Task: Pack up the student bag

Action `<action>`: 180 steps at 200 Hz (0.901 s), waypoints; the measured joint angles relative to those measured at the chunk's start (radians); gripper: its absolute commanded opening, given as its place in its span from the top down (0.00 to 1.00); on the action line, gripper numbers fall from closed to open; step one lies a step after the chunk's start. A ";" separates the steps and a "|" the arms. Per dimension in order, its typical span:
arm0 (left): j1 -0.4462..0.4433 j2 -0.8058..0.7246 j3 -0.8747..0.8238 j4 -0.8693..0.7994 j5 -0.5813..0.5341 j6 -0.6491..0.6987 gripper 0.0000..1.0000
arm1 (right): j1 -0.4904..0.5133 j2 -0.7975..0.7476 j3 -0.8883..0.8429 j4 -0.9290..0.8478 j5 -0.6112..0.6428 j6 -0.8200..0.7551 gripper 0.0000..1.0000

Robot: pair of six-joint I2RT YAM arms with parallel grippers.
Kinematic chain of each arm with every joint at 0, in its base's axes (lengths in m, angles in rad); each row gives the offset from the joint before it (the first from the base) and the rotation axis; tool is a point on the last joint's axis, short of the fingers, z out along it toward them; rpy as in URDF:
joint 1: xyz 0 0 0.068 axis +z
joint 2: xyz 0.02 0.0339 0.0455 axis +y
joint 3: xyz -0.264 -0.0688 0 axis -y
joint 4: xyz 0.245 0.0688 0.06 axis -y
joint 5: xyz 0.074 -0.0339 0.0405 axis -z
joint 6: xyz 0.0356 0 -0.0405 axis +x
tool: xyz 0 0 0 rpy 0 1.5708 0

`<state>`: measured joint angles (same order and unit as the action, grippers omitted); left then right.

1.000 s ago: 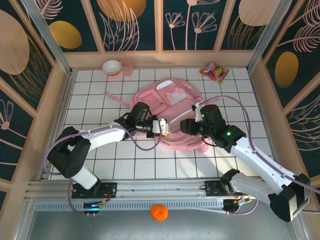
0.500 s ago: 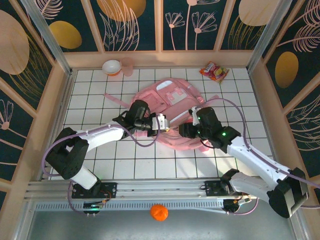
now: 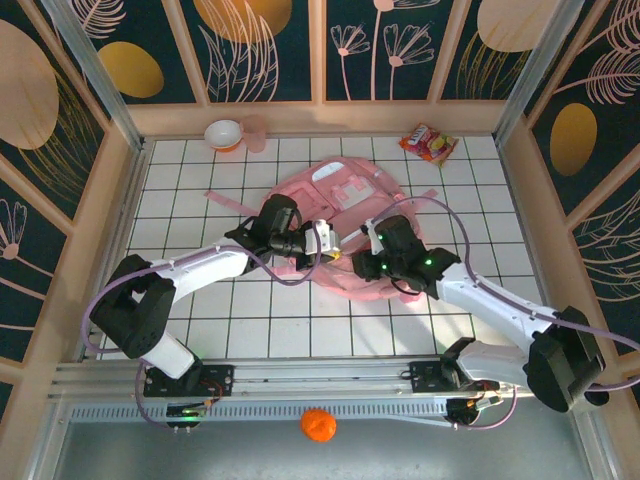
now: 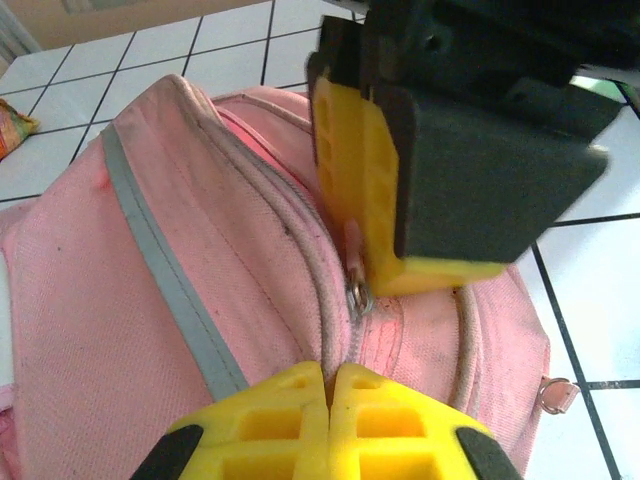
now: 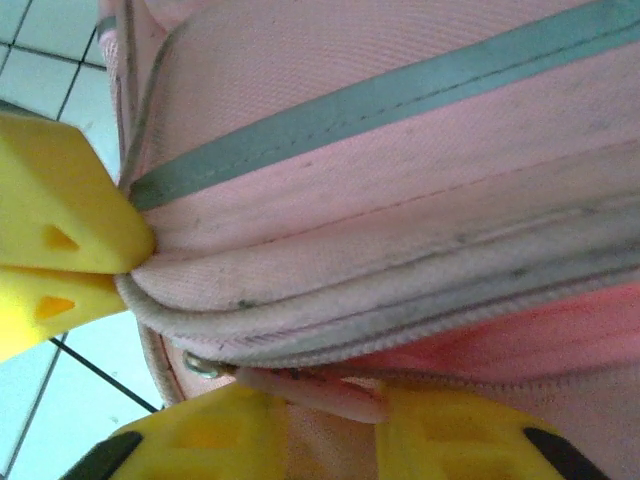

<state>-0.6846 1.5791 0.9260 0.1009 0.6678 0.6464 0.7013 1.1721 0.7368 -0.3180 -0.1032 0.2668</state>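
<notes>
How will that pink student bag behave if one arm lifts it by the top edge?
Probably floppy: the student bag bunches into folds where the left gripper pinches it, so it would likely sag when lifted. Its coarse woven cloth looks grippy, so slipping seems unlikely.

No lettering can be read: the print on the snack packet (image 3: 428, 143), well beyond the right gripper (image 3: 357, 262), is too small, and the white patch (image 3: 345, 185) on the student bag (image 3: 300, 190) shows nothing legible.

Bright even overhead light, faint soft shadows, wrist close-ups slightly soft — left tool (image 4: 328, 392) blurred at frame edge.
</notes>
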 measured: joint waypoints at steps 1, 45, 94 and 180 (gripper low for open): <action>0.000 0.000 0.000 0.000 0.000 0.000 1.00 | 0.001 0.001 0.000 0.000 0.004 -0.001 0.96; 0.042 -0.001 0.000 -0.028 0.021 0.021 1.00 | -0.060 -0.020 0.014 -0.030 0.026 -0.005 1.00; 0.133 -0.053 -0.043 -0.099 0.019 0.097 1.00 | -0.238 -0.097 0.014 -0.083 -0.050 -0.007 1.00; 0.145 -0.060 -0.040 -0.097 0.068 -0.008 1.00 | 0.068 0.024 0.100 -0.022 -0.071 0.019 0.58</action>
<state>-0.5400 1.5196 0.8864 0.0036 0.7357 0.6380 0.7692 1.1961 0.8371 -0.3397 -0.1738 0.2863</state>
